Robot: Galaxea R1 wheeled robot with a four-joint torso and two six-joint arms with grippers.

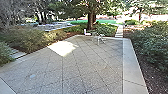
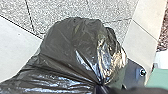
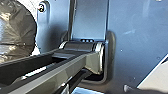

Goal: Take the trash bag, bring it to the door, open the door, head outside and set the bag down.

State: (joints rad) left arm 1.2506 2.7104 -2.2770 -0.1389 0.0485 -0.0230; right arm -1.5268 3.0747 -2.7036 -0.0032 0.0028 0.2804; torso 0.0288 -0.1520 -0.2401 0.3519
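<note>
The left gripper (image 2: 102, 89) seems to pinch the trash bag (image 2: 72, 42) by its bunched-up neck, so the fat part likely hangs under it at twelve o'clock, with the stone ground (image 2: 62, 8) farther down that same way.

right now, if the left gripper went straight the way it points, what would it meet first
Most likely the black trash bag, bulging large in the left wrist view. The speckled paving seems to come after it, though depth is hard to judge.
</note>
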